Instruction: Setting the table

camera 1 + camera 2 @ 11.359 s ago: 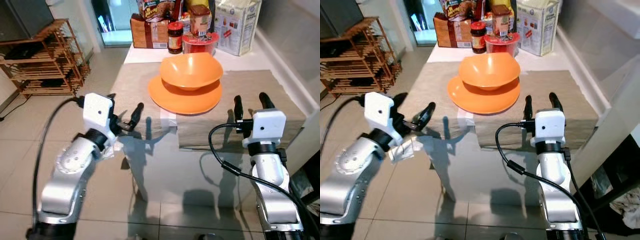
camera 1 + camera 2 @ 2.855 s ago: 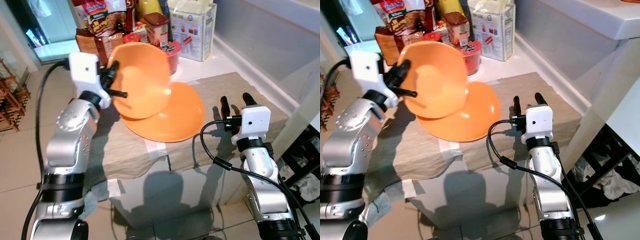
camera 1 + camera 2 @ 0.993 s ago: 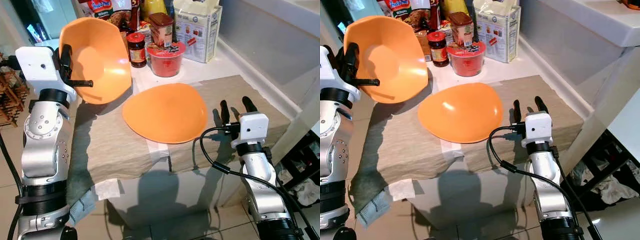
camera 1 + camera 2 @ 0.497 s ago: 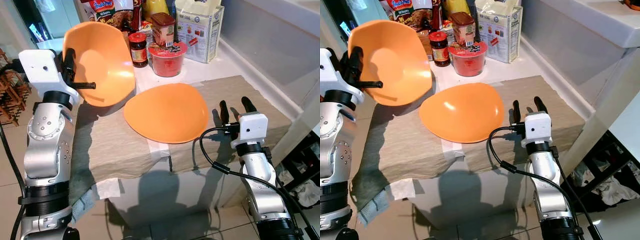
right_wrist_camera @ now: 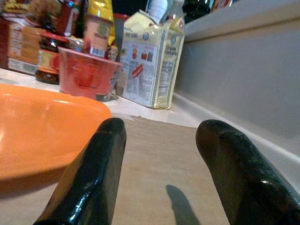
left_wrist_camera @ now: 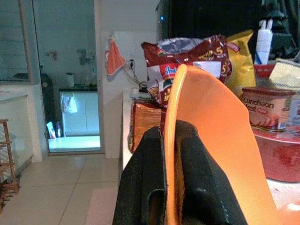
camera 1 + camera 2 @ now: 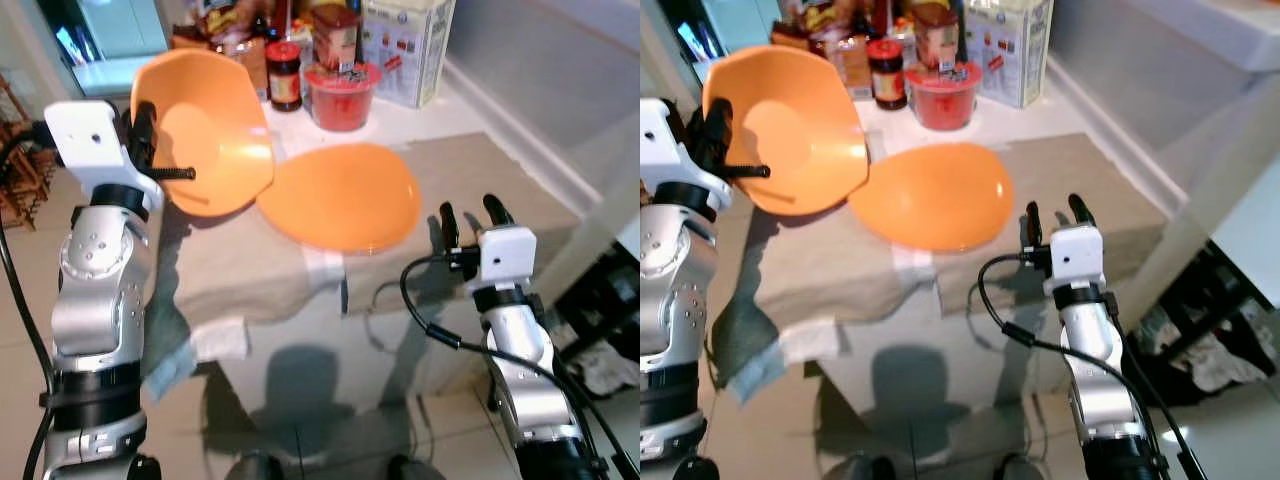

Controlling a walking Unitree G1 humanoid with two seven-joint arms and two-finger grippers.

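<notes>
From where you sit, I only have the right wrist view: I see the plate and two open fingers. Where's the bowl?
Observer: The left gripper holds the bowl by its rim, tilted, off the plate's left edge.
Operator: Firm grip?
Observer: The left wrist view shows the fingers shut on either side of the rim.
Operator: And my right gripper?
Observer: The right gripper is open at the cloth's near edge, right of the plate, holding nothing.
</notes>
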